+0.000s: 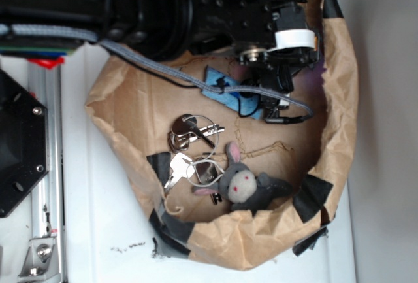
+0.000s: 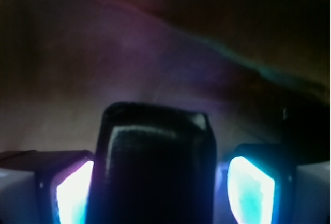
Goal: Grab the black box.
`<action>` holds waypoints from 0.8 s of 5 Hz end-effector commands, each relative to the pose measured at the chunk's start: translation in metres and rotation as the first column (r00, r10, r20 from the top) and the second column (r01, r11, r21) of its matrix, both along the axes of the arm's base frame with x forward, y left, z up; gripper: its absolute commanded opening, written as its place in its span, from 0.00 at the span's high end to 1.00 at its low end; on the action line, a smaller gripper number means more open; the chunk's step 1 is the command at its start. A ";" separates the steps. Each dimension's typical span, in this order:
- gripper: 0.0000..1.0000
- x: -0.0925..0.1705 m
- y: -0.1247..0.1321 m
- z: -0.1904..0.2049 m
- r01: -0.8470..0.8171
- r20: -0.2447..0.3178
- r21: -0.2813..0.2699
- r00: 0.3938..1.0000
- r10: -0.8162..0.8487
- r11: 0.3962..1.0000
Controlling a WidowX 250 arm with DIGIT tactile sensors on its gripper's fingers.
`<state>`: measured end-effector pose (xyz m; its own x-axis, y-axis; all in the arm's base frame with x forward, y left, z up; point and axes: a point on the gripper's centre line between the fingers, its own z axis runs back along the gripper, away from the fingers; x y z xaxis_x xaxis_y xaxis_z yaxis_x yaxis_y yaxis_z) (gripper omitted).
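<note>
In the wrist view the black box (image 2: 155, 177) fills the space between my fingers, glossy with a bright top edge. My gripper (image 2: 160, 157) straddles it. The left pad (image 2: 72, 193) glows against the box's side, while a thin lit gap separates the right pad (image 2: 251, 188) from it. In the exterior view the gripper (image 1: 277, 97) hangs low inside the brown paper bag (image 1: 339, 100), near its far wall. The arm hides the box there.
On the bag floor lie a blue cloth (image 1: 219, 83), a round metal piece with a ring (image 1: 189, 133), keys (image 1: 179, 168) and a grey plush donkey (image 1: 245, 185). Black tape patches (image 1: 312, 195) mark the rim. A black hexagonal plate (image 1: 16, 146) sits left.
</note>
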<state>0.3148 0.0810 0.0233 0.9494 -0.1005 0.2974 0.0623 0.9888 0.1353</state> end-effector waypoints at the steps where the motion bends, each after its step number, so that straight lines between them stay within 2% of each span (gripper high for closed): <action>1: 1.00 0.000 -0.002 0.026 0.017 0.018 -0.032 1.000 -0.016 0.999; 3: 1.00 -0.003 -0.009 0.050 0.010 0.003 -0.111 1.000 -0.010 0.994; 4: 1.00 -0.023 -0.022 0.099 0.018 -0.008 -0.237 1.000 -0.020 0.971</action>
<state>0.2830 0.0512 0.0994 0.9718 -0.0446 0.2317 0.0773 0.9880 -0.1340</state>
